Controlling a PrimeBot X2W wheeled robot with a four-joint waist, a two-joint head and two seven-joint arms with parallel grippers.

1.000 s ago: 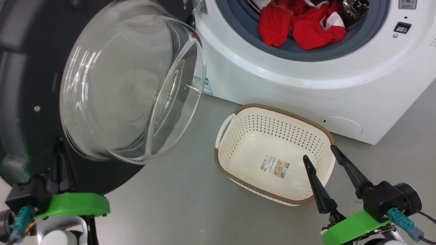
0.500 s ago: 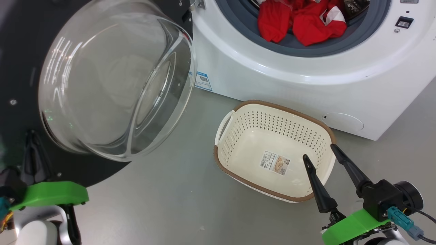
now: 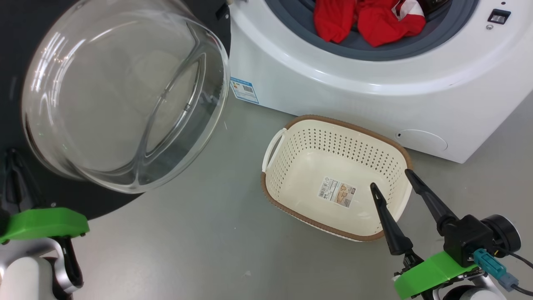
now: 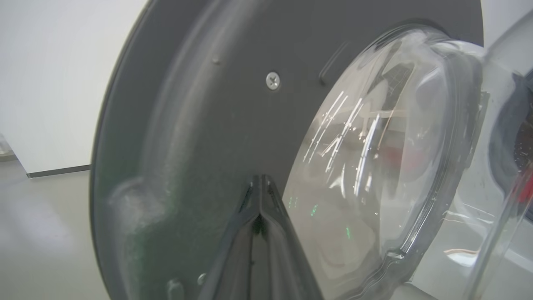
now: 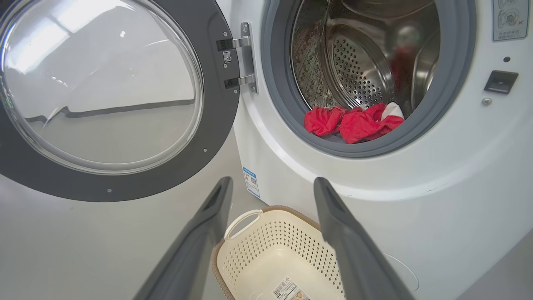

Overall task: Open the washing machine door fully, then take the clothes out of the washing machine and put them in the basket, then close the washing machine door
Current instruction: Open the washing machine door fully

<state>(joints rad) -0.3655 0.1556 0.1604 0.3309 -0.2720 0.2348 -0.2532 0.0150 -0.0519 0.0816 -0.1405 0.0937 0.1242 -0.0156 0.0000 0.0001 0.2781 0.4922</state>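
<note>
The white washing machine [image 3: 374,96] [image 5: 458,187] stands with its door [image 3: 120,100] [image 5: 100,91] swung far out to the left, the glass bowl bulging toward me. Red clothes [image 3: 366,21] [image 5: 354,123] with white trim lie at the drum's mouth on the grey gasket. The cream basket [image 3: 325,143] [image 5: 270,250] sits on the floor before the machine, holding nothing but its paper label. My left gripper [image 3: 11,156] [image 4: 260,181] is shut, its tip against the door's dark inner rim. Above the basket's right end hovers my right gripper [image 3: 390,179] [image 5: 272,183], open, with nothing between its fingers.
Grey floor [image 3: 208,233] spreads between door and basket. A blue label [image 3: 244,89] marks the machine's lower left corner, a round filter cover [image 3: 424,140] its lower right. The door latch slot [image 3: 498,16] sits right of the opening. A white wall [image 4: 50,83] stands behind the door.
The door has swung further open to the left, with my left gripper moving left along with it. The head camera has shifted slightly. My right gripper has stayed over the basket.
</note>
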